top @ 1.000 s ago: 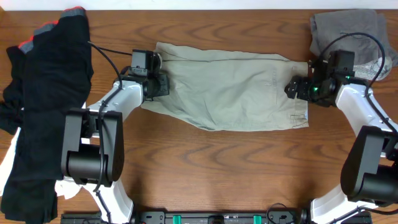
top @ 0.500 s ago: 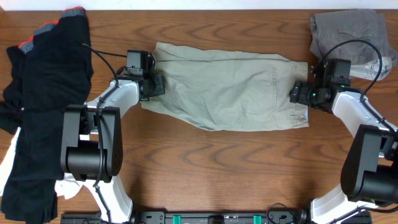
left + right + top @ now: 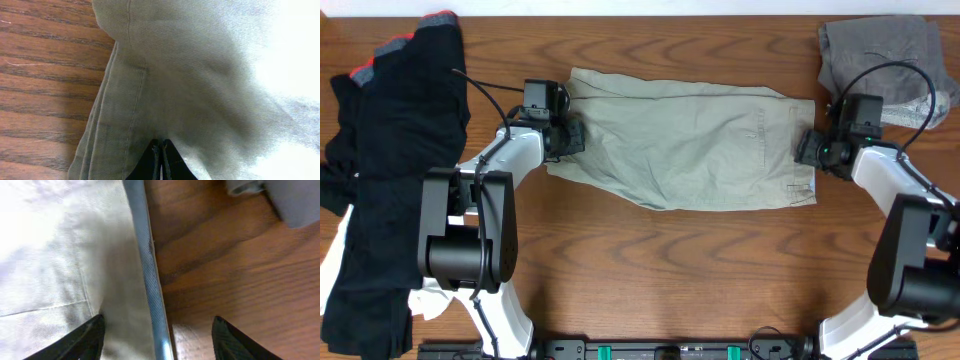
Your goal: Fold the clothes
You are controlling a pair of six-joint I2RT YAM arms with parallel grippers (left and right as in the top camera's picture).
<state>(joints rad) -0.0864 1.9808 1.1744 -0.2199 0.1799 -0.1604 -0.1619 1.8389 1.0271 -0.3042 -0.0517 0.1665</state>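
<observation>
My left gripper (image 3: pixel 161 159) is clamped on the khaki shorts (image 3: pixel 690 140). My right gripper (image 3: pixel 157 322) has its fingers apart, astride the waistband (image 3: pixel 144 255).

lab: robot arms (image 3: pixel 515 155) on wooden table (image 3: pixel 670 265)

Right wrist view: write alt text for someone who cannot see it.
The open right gripper straddles the waistband edge of the khaki shorts, one dark finger over the cloth and the other over the bare wooden table. The pale blue waistband lining runs between them, and a grey garment shows at the upper right.
</observation>
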